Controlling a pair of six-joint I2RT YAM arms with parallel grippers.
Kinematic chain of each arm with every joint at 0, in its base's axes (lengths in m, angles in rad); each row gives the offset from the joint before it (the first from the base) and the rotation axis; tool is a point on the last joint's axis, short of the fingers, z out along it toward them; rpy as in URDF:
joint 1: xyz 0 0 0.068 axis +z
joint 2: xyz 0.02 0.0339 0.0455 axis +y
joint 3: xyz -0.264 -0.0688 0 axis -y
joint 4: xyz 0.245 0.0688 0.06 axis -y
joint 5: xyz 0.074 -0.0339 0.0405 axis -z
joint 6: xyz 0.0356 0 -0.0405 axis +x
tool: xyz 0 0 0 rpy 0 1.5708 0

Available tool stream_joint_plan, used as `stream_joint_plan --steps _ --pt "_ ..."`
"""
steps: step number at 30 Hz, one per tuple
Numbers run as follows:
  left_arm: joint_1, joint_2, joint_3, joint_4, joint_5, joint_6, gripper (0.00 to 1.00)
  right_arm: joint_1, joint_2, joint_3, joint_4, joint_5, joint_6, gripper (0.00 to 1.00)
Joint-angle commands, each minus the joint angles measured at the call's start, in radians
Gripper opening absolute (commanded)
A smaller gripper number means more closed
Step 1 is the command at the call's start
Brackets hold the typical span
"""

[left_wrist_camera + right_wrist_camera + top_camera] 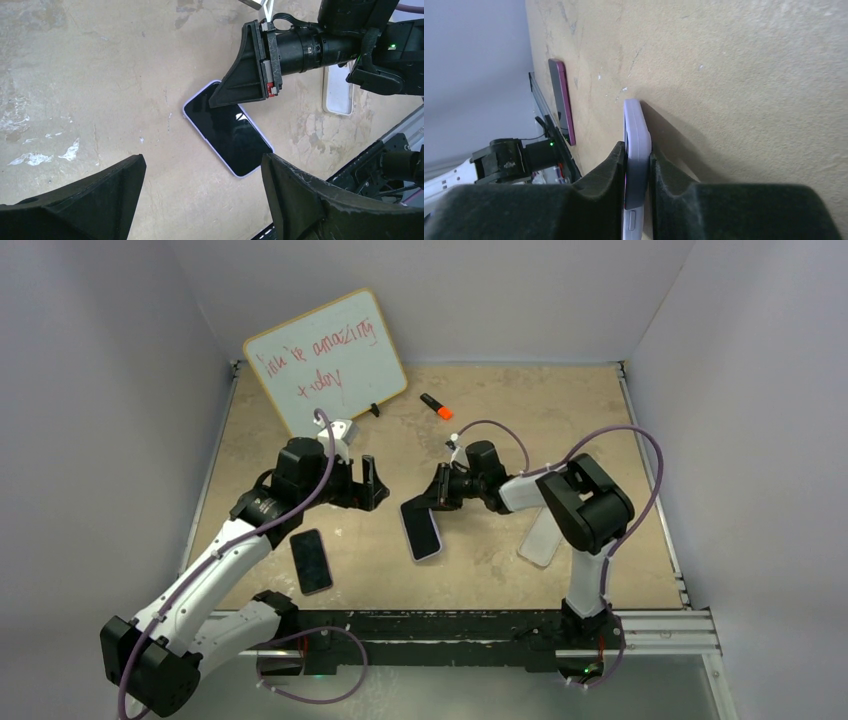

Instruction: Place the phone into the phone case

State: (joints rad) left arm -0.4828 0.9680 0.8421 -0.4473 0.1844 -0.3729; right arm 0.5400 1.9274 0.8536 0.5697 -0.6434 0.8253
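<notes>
Squarely between the right gripper [638, 165] fingers sits the lavender-rimmed phone [227, 132], pinched across its thickness, one finger on the dark screen and one beneath the back. The gripped end is raised a little; the end away from the fingers touches the table [560, 420]. Whether the lavender rim is a case or the phone's own body cannot be told.

The left long edge of this phone is free, with bare tabletop along it. The left gripper [374, 488] hovers just beyond the phone's free side, jaws spread wide and holding nothing, and a strip of open table lies between the two grippers.

Two phones are in view. The second, a dark phone [311, 561] with a magenta edge, lies flat below the left gripper toward the arm bases. One pale case [541, 538] lies behind the right gripper, beside that arm's elbow. One whiteboard [325, 360] and one orange marker [436, 407] lie beyond both grippers, near the far wall.
</notes>
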Motion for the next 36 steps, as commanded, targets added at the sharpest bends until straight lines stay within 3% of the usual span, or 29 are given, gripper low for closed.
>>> stream_joint_plan --steps 1,6,10,13,19,28,36 --pt "0.003 -0.014 0.009 0.011 -0.036 0.029 0.89 -0.040 -0.002 0.047 -0.037 0.058 -0.084 0.26" --pt "0.003 -0.006 0.005 0.004 -0.046 0.031 0.90 -0.074 -0.058 0.059 -0.153 0.115 -0.159 0.43" --pt "0.003 0.007 0.012 -0.013 -0.046 0.034 0.90 -0.084 -0.102 0.113 -0.344 0.187 -0.246 0.49" --pt "0.003 -0.002 0.012 -0.013 -0.061 0.035 0.90 -0.084 -0.141 0.119 -0.389 0.207 -0.277 0.40" --pt "0.003 0.000 0.017 -0.019 -0.100 0.029 0.90 -0.064 -0.202 0.063 -0.337 0.153 -0.225 0.01" --pt "0.003 -0.012 0.018 -0.034 -0.129 0.027 0.91 0.020 -0.161 0.051 -0.268 0.151 -0.160 0.00" --pt "0.003 -0.019 0.027 -0.077 -0.228 -0.001 0.92 0.044 -0.048 -0.017 -0.320 0.309 -0.170 0.00"
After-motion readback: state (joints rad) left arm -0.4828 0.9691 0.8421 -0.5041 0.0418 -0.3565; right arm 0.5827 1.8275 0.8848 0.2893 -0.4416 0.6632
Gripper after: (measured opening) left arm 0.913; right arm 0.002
